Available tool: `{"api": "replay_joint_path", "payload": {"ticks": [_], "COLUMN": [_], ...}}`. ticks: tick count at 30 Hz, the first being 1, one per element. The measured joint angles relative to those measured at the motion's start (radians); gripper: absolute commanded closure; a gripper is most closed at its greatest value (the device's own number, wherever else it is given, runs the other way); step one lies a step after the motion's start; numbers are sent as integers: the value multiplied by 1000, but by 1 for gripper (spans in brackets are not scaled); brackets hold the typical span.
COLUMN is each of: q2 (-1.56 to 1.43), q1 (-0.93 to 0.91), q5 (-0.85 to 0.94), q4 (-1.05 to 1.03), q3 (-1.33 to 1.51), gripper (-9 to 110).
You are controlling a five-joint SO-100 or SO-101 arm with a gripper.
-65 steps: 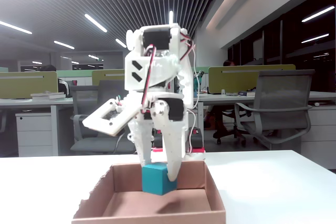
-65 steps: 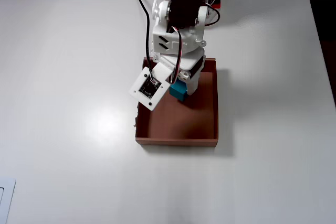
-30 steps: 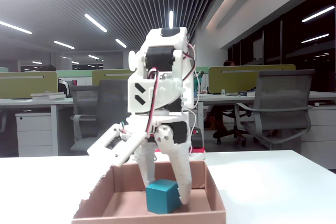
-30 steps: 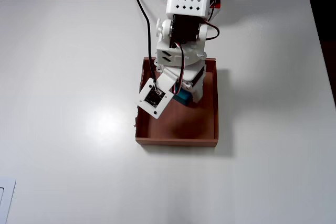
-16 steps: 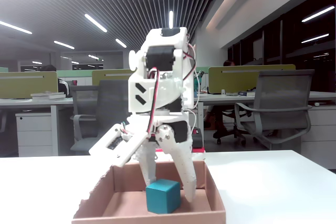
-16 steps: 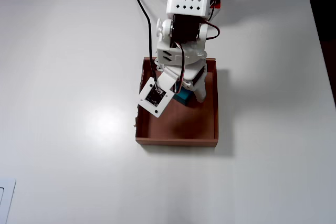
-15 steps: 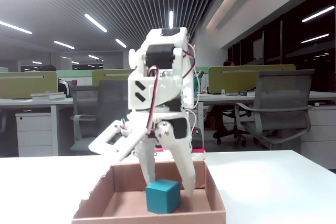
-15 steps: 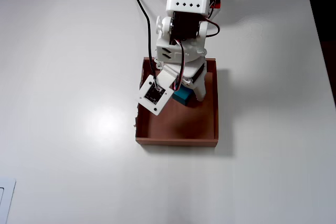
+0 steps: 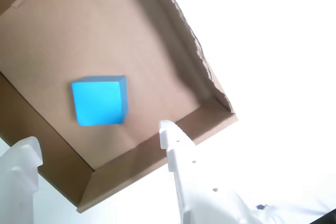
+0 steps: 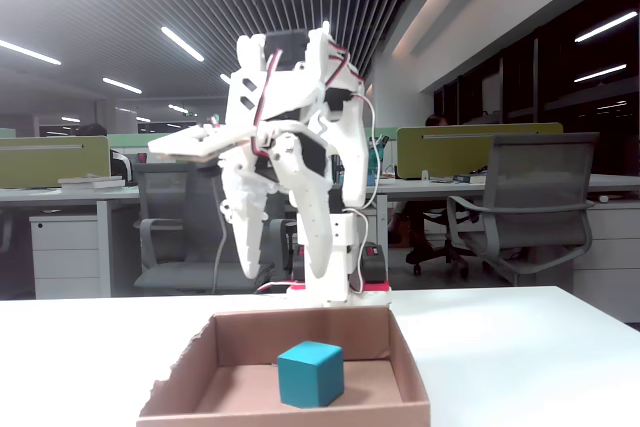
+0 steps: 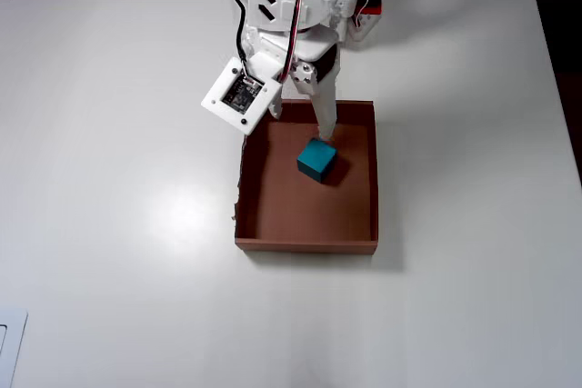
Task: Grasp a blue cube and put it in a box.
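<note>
The blue cube (image 9: pixel 98 102) rests on the floor of the brown cardboard box (image 9: pixel 131 166), free of any grip. In the wrist view my white gripper (image 9: pixel 98 135) is open and empty, its two fingers spread wide, held above the cube and the box wall. The fixed view shows the cube (image 10: pixel 311 373) inside the box (image 10: pixel 290 417), with the gripper (image 10: pixel 290 282) hanging above the box's far wall. In the overhead view the cube (image 11: pixel 316 160) lies in the far half of the box (image 11: pixel 305 244), just below the gripper (image 11: pixel 298 124).
The box stands on a white table (image 11: pixel 118 224). The arm's base (image 11: pixel 364 15) stands at the table's far edge, just behind the box. The box's left rim (image 11: pixel 238 197) is ragged. Office desks and chairs (image 10: pixel 520 197) fill the background beyond the table.
</note>
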State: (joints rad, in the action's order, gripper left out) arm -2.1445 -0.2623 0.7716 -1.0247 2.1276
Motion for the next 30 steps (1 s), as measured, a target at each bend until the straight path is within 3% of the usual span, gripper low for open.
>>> {"api": "replay_joint_path", "payload": {"ticks": [9,30], "q2": [-330,-896], "q1": [114,307], "q5": [28,28], "q4": [-106,-192], "q3": [181,638], "gripper": [80,82]}}
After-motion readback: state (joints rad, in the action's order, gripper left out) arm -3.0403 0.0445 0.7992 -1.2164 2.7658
